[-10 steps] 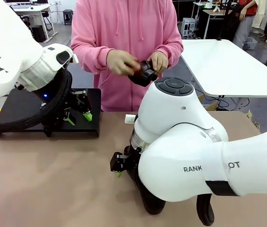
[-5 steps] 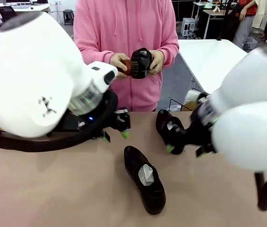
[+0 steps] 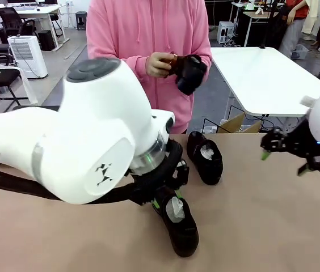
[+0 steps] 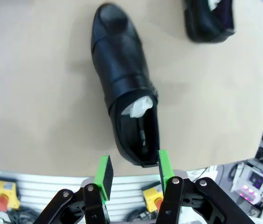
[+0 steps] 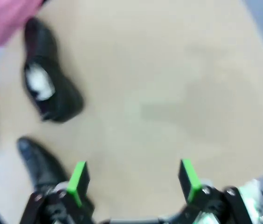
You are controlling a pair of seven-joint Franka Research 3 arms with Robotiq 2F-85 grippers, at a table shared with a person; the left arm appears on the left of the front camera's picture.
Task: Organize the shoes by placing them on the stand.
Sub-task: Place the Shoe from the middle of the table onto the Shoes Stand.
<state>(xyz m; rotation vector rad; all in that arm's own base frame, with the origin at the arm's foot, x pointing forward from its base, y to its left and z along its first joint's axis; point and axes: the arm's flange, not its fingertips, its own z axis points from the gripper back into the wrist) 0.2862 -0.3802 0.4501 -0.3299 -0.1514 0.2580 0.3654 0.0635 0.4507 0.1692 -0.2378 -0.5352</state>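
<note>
Left wrist view, L gripper (image 4: 134,164) part-spread astride shoe (image 4: 122,88) heel, R gripper (image 5: 133,171) spread wide over table (image 5: 178,88)

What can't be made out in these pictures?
- Front view: the left arm hides the toe of the near shoe.
- Front view: the person's hands partly cover the held shoe.
- Left wrist view: the top edge cuts off the far shoe.
- Right wrist view: blur smears all detail.

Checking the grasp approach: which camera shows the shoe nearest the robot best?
Left wrist view: the whole shoe shows, heel by the fingers. In front view the left arm covers its toe; right wrist view gives a blurred toe.
</note>
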